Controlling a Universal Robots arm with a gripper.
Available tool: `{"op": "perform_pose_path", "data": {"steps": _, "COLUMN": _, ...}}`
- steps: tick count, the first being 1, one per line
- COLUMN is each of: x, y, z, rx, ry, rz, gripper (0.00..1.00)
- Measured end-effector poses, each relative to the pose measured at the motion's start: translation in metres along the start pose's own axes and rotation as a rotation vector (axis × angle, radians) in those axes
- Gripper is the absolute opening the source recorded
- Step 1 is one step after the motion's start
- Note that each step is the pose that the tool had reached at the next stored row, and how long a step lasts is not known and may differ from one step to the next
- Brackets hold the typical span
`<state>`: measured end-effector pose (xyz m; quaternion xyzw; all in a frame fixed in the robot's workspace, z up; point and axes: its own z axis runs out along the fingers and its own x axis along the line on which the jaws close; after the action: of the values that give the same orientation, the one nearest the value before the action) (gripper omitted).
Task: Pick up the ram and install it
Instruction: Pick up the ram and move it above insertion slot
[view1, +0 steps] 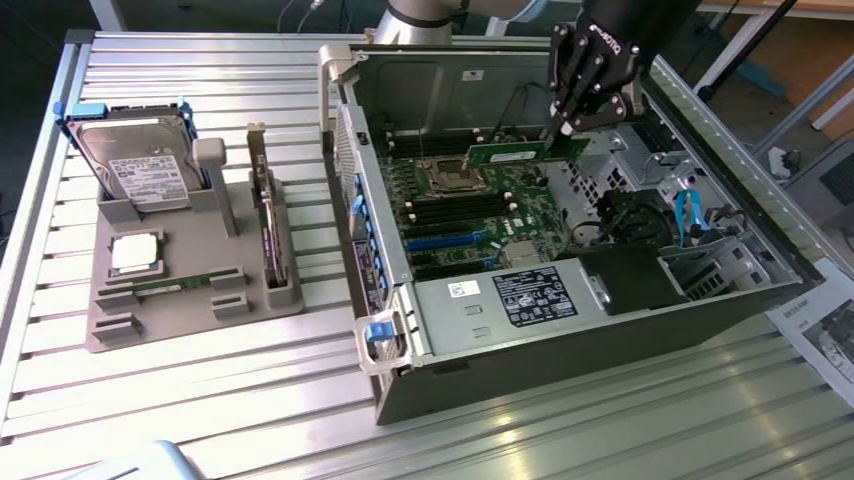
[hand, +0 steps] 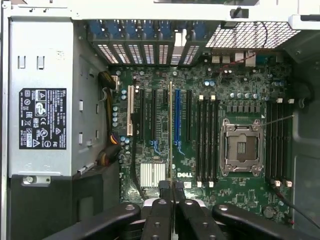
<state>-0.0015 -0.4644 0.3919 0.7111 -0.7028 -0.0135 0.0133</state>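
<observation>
A robotics lab: a slatted aluminium table (view1: 200, 420) bears an opened computer case (view1: 534, 370) at 3 o'clock, a gripper (view1: 571, 128) above.

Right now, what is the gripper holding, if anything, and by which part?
The ram, gripped near its end on the exterior view's right by the jaws of the gripper, above the motherboard.

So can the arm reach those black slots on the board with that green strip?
Probably yes: the case lies open, and the ram in its jaws hangs above the motherboard, nothing visible between it and the slots.
</observation>
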Motion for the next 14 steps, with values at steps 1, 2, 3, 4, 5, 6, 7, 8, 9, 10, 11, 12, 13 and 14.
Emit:
{"op": "perform_pose_path", "data": {"steps": 1, "x": -0.006, "y": -0.0001, "z": 0.0001, "rx": 0.0000, "ry": 0.0000, "rz": 0.000, "gripper": 0.12}}
{"op": "perform_pose_path", "data": {"steps": 2, "x": -0.011, "y": -0.0002, "z": 0.0001, "rx": 0.0000, "ry": 0.0000, "rz": 0.000, "gripper": 0.12}}
{"op": "perform_pose_path", "data": {"steps": 3, "x": -0.013, "y": -0.0002, "z": 0.0001, "rx": 0.0000, "ry": 0.0001, "rz": 0.000, "gripper": 0.12}}
{"op": "perform_pose_path", "data": {"steps": 4, "x": -0.016, "y": -0.0002, "z": 0.0002, "rx": 0.0000, "ry": 0.0000, "rz": 0.000, "gripper": 0.12}}
{"op": "perform_pose_path", "data": {"steps": 5, "x": -0.021, "y": -0.0003, "z": 0.0003, "rx": 0.0000, "ry": -0.0001, "rz": 0.000, "gripper": 0.12}}
{"op": "perform_pose_path", "data": {"steps": 6, "x": -0.023, "y": -0.0003, "z": 0.0003, "rx": 0.0000, "ry": 0.0000, "rz": 0.000, "gripper": 0.12}}
{"op": "perform_pose_path", "data": {"steps": 7, "x": -0.025, "y": -0.0003, "z": 0.0003, "rx": 0.0000, "ry": 0.0000, "rz": 0.000, "gripper": 0.12}}
{"op": "perform_pose_path", "data": {"steps": 8, "x": -0.028, "y": -0.0004, "z": 0.0003, "rx": 0.0000, "ry": 0.0001, "rz": 0.000, "gripper": 0.12}}
{"op": "perform_pose_path", "data": {"steps": 9, "x": -0.030, "y": -0.0004, "z": 0.0004, "rx": 0.0000, "ry": 0.0000, "rz": 0.000, "gripper": 0.12}}
{"op": "perform_pose_path", "data": {"steps": 10, "x": -0.032, "y": -0.0004, "z": 0.0004, "rx": 0.0000, "ry": 0.0000, "rz": 0.000, "gripper": 0.12}}
{"op": "perform_pose_path", "data": {"steps": 11, "x": -0.033, "y": -0.0005, "z": 0.0004, "rx": 0.0000, "ry": 0.0000, "rz": 0.000, "gripper": 0.12}}
{"op": "perform_pose_path", "data": {"steps": 12, "x": -0.033, "y": -0.0005, "z": 0.0004, "rx": 0.0000, "ry": 0.0001, "rz": 0.000, "gripper": 0.12}}
{"op": "perform_pose_path", "data": {"steps": 13, "x": -0.033, "y": -0.0005, "z": 0.0004, "rx": 0.0000, "ry": 0.0000, "rz": 0.000, "gripper": 0.12}}
{"op": "perform_pose_path", "data": {"steps": 14, "x": -0.033, "y": -0.0005, "z": 0.0004, "rx": 0.0000, "ry": 0.0000, "rz": 0.000, "gripper": 0.12}}
